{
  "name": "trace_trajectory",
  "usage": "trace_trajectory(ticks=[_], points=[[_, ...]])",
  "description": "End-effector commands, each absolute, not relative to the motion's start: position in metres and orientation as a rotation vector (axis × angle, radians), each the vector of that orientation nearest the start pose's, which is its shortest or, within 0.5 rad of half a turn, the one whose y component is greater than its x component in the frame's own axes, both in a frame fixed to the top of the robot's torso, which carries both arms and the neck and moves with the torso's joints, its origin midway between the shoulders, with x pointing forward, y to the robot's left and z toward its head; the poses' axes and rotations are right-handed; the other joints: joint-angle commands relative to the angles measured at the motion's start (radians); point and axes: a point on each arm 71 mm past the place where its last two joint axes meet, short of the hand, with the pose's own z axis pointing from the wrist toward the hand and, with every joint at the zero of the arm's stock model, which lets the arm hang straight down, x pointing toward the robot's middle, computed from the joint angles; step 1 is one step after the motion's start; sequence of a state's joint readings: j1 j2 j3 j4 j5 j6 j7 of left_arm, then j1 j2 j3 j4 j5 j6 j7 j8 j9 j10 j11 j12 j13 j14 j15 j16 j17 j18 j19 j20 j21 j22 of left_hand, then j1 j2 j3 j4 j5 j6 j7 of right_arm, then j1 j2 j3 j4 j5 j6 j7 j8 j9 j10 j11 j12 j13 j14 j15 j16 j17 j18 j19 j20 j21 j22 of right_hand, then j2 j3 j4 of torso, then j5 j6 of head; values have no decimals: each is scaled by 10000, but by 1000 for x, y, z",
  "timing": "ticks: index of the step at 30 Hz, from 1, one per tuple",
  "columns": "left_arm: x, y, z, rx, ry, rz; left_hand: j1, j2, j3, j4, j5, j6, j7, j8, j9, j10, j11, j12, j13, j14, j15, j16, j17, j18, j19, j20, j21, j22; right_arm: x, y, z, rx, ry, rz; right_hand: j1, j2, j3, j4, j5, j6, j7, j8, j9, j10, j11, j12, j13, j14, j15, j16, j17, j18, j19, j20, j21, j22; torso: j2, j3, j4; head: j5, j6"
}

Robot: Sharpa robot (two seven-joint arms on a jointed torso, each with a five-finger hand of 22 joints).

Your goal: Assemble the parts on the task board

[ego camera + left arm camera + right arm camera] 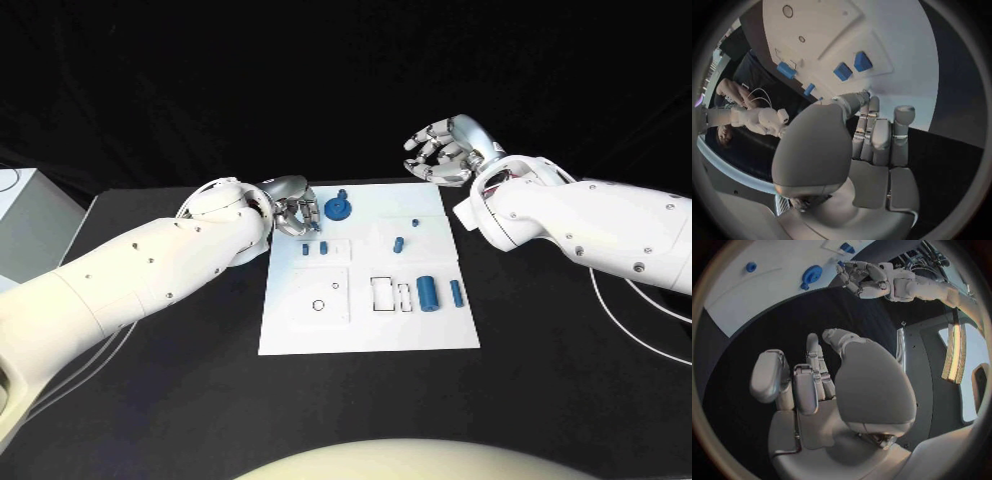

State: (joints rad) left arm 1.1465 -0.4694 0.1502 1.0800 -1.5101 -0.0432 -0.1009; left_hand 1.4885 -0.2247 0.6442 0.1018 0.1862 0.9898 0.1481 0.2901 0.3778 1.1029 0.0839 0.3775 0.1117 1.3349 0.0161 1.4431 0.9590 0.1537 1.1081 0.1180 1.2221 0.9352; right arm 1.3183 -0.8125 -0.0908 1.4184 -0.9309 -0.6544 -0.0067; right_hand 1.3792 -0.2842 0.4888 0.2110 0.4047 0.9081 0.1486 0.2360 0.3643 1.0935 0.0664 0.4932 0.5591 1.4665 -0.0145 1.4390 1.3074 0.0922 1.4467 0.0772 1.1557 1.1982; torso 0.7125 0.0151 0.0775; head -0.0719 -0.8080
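Head view: the task board (368,330) is lying on the black surface (577,350) with its long axis running away from the robot, blue parts (427,294) resting lengthwise on it, while the left hand (293,212), fingers curled round a small blue part, is hovering at its far-left corner and the right hand (451,150), fingers loosely spread, is hanging beyond it.

Both arms reach forward; the left robot hand (293,213) holds a small blue part and the right robot hand (451,150) holds nothing, fingers curled.

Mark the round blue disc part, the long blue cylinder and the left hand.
Round blue disc part (338,208), head view, disc face.
Long blue cylinder (427,294), head view, mid-body.
Left hand (293,207), head view, fingers' middle.
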Motion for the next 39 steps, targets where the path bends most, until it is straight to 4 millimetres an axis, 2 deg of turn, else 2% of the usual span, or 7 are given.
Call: trace_trajectory(ticks=[1, 39], points=[[561, 130, -195, 1551, 18276, -6117, -98, -7, 2, 37, -11, 70, 14, -26, 14, 55, -7, -48, 4, 55, -12, -4, -10, -101, 69, 34, 61, 9, 524, -234, -135, 3815, 13769, 7793, -113, -20, -17, -54, 46, 11, 8, 65, 13, 47, -55, -47, -6, 528, -58, 20, 427, -18, 54, -6, 28, 14, -10, 4, 10, -16, -12], [561, 121, -211, 1851, 18855, -5962, -97, 22, 6, 19, -13, 84, 7, -46, 23, 96, -15, -113, 17, 52, -17, -5, -19, -96, 65, 25, 56, 5, 523, -231, -135, 3759, 13769, 7846, -134, -21, -14, -64, 56, 16, 7, 70, 16, 58, -54, -89, -52, 527, -58, 17, 426, -18, 55, -6, 28, 18, -2, 7, 6, -91, -73]])
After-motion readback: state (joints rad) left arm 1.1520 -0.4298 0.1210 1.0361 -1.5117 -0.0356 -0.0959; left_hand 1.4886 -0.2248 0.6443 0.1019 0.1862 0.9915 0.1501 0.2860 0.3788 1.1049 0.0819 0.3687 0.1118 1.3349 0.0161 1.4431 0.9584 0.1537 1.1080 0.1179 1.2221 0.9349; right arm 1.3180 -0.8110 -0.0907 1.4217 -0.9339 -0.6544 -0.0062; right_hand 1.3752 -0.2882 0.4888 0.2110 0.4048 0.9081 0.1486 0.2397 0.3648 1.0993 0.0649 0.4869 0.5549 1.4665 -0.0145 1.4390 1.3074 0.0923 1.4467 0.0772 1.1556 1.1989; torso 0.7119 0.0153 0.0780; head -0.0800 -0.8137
